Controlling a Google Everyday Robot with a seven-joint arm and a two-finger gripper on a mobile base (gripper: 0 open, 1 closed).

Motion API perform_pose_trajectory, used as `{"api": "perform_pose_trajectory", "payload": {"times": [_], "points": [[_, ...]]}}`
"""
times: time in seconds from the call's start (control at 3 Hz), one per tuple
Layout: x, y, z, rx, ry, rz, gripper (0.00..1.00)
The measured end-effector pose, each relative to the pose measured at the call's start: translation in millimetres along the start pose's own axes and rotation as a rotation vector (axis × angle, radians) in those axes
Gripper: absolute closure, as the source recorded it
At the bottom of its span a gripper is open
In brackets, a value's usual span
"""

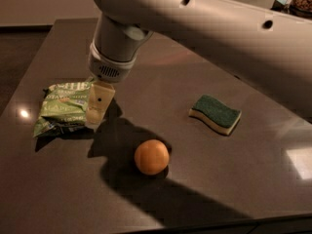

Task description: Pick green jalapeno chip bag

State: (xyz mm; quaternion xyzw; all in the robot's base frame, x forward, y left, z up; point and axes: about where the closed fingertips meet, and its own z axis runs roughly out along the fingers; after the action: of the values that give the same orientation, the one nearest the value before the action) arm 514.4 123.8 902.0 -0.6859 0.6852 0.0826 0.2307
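Observation:
The green jalapeno chip bag (62, 107) lies flat on the dark table (195, 72) at the left, crinkled and shiny with white lettering. My gripper (96, 117) hangs from the big grey arm that reaches in from the upper right. It sits over the bag's right edge, its cream-coloured finger (99, 104) pointing down and overlapping that edge. The finger hides part of the bag's right side.
An orange ball (151, 156) lies in front of the gripper, toward the table's near edge. A green-topped yellow sponge (215, 113) lies at the right. The table's left edge runs close to the bag.

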Motion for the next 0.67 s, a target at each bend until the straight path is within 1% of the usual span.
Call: {"api": "perform_pose_trajectory", "payload": {"times": [0.67], "points": [[-34.2,24.0,57.8,-0.048,0.008,-0.071,0.0]]}}
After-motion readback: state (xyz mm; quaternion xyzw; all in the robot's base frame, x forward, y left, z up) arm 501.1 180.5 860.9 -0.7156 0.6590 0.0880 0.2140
